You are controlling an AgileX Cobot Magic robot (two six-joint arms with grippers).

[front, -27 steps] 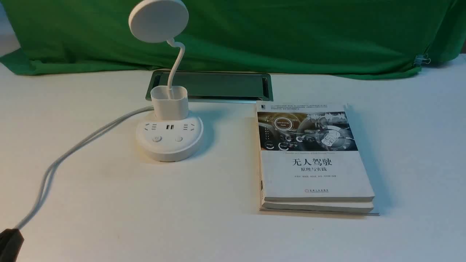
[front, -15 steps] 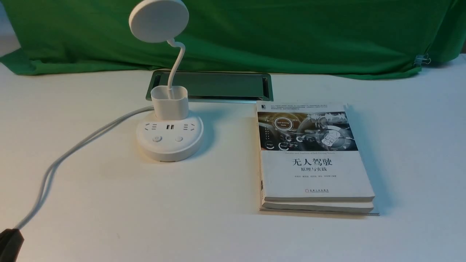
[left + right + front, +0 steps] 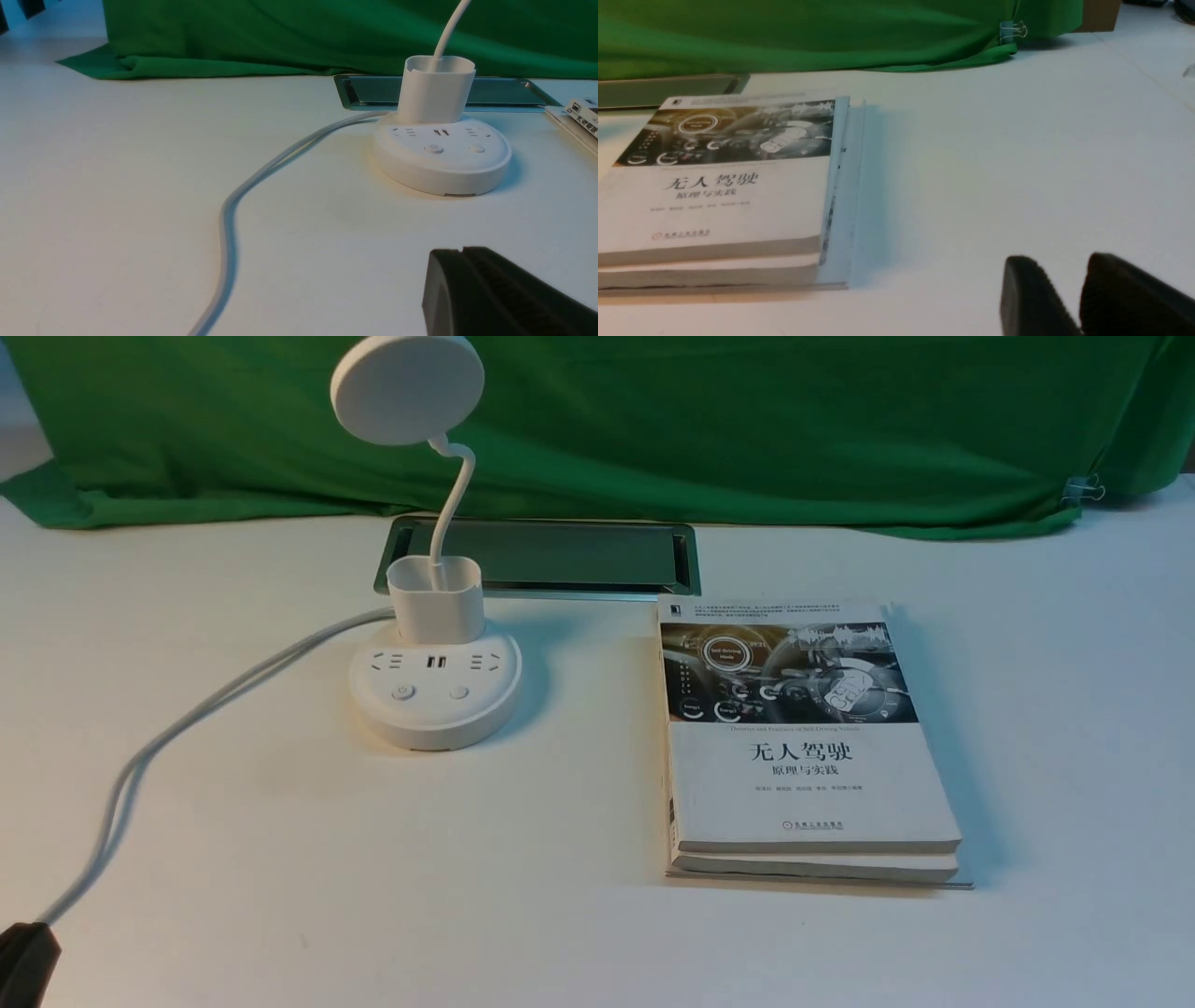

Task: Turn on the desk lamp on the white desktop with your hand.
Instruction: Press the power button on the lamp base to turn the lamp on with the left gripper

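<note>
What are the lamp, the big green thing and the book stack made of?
The lamp looks like smooth white plastic, with soft shine and moulded buttons. The green thing seems to be matte cloth, because it hangs in folds. The book stack is probably paper: page edges show below a printed cover, perhaps lightly coated.

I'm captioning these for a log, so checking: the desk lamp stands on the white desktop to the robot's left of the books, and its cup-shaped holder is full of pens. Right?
Not quite: the front view shows no pens in the cup-shaped holder, only the lamp's neck. The rest holds.
</note>
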